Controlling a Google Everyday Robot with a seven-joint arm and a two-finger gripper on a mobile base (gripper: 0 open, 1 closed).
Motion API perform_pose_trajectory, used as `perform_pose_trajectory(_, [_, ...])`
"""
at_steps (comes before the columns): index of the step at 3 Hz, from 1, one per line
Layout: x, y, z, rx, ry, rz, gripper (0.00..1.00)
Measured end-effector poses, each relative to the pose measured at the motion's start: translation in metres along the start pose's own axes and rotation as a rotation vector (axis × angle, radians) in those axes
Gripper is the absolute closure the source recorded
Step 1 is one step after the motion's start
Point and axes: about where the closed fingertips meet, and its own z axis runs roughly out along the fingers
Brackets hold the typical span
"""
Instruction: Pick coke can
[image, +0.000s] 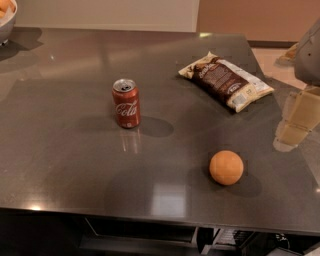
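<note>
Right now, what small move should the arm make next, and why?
Probably swing the pincer left toward the coke can: it hangs at the right edge of the counter, while the can stands upright well left of the snack bag and orange ball.

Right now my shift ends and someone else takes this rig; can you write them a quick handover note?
Pincer: at the view's right edge, over the countertop, far from the can, nothing seen in it.
Coke can: upright, left of centre; snack bag behind to its right, orange ball nearer the front edge.
Done: nothing picked yet. Left: reach the can, grip, lift.
</note>
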Motion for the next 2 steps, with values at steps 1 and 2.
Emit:
perform_pose_trajectory(1, [0.0,0.0,0.0,0.0,0.0,0.0,0.0])
perform_pose_trajectory(2, [-0.0031,-0.0058,-0.0004,-0.005,-0.005,-0.008,0.0])
